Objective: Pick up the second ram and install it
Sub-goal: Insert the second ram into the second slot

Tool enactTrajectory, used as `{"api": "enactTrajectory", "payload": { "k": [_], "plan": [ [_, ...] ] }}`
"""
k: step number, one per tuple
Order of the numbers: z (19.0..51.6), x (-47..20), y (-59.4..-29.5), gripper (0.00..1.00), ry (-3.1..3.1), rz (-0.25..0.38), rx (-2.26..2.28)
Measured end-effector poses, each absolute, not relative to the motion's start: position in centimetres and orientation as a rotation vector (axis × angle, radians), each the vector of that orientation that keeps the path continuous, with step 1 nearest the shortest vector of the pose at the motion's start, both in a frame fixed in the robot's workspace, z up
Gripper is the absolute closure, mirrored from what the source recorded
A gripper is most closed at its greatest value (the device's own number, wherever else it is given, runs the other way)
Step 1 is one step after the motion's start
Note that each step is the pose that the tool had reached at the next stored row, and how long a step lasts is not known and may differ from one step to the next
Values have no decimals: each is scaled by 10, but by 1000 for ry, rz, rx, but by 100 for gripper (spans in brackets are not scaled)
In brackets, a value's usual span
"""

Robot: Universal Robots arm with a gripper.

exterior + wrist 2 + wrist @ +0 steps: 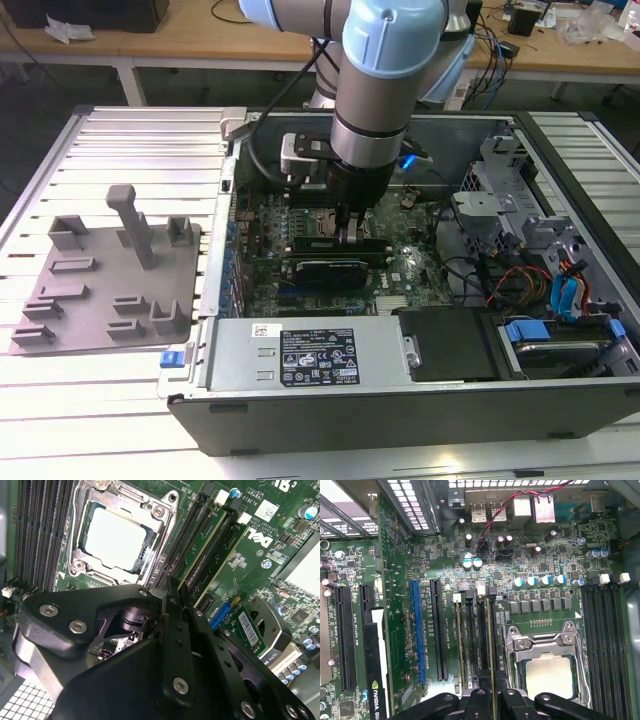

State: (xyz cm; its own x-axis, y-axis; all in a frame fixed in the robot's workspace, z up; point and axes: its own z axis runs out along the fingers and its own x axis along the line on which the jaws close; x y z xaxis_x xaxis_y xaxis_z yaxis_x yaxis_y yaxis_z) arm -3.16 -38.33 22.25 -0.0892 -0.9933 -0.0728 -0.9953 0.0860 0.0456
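Note:
The second ram (492,645) stands on edge in the second memory slot from the CPU socket (545,670), a thin green strip running away from the fingers. My gripper (493,697) is shut on its near end, one black finger on each side. In the second wrist view the gripper (167,592) has its tips pressed close together at the end of the slot row next to the CPU socket (117,535). In the exterior view the gripper (352,235) reaches straight down into the open computer case, onto the motherboard (400,270).
Another thin stick edge (459,645) sits two slots further from the socket. A black graphics card (325,270) lies just in front of the gripper, with the power supply (310,355) nearer. Cables and drive bays (540,290) crowd the exterior view's right. A grey holder tray (105,275) lies outside the case.

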Motion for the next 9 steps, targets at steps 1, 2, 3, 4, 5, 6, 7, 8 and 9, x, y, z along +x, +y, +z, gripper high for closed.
{"api": "enactTrajectory", "payload": {
  "k": [1,2,3,4,5,6,7,8,9],
  "plan": [
    [223,-32,-383,89,2298,129,-2104],
    [223,-32,-383,89,2298,129,-2104],
    [223,-32,-383,89,2298,129,-2104],
    [223,-32,-384,89,2298,129,-2105],
    [223,-32,-385,89,2298,129,-2105],
    [223,-32,-385,89,2296,129,-2106],
    [223,-32,-385,89,2295,129,-2108],
    [223,-32,-385,89,2293,129,-2110],
    [223,-32,-385,89,2288,129,-2116]
  ]
}}
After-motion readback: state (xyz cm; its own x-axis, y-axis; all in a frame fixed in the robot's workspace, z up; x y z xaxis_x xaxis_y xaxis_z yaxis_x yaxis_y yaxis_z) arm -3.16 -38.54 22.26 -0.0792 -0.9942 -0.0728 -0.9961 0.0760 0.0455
